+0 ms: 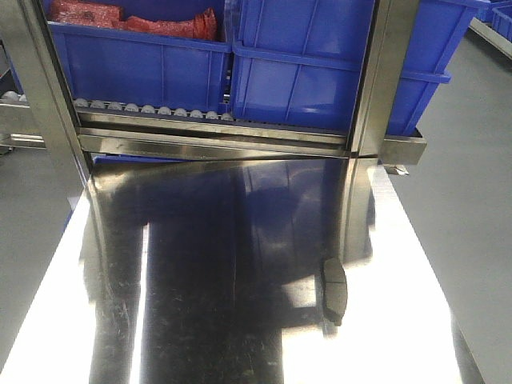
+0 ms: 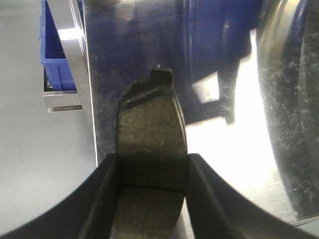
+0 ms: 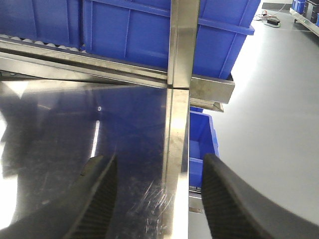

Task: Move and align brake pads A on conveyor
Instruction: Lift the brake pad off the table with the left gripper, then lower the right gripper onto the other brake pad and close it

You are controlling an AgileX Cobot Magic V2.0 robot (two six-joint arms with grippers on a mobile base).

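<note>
A dark grey brake pad (image 2: 149, 124) fills the left wrist view, and my left gripper (image 2: 152, 159) is shut on it across its middle groove. The pad's end tab points away from me over the shiny steel table (image 2: 224, 149), close to the table's edge. This pad does not touch the table. Another brake pad (image 1: 334, 290) rests alone on the right side of the steel table (image 1: 200, 280), with no gripper near it. My right gripper (image 3: 159, 169) is open and holds nothing as it hangs over the table's right edge strip (image 3: 174, 149). A dark rough patch (image 2: 299, 149) may be the conveyor.
A roller rack with blue bins (image 1: 304, 72) stands behind the table, one bin holding red bags (image 1: 136, 20). Steel uprights (image 1: 380, 80) flank the rack. Another blue bin (image 3: 202, 139) sits low beside the table's right edge. Grey floor (image 1: 472, 200) lies on both sides.
</note>
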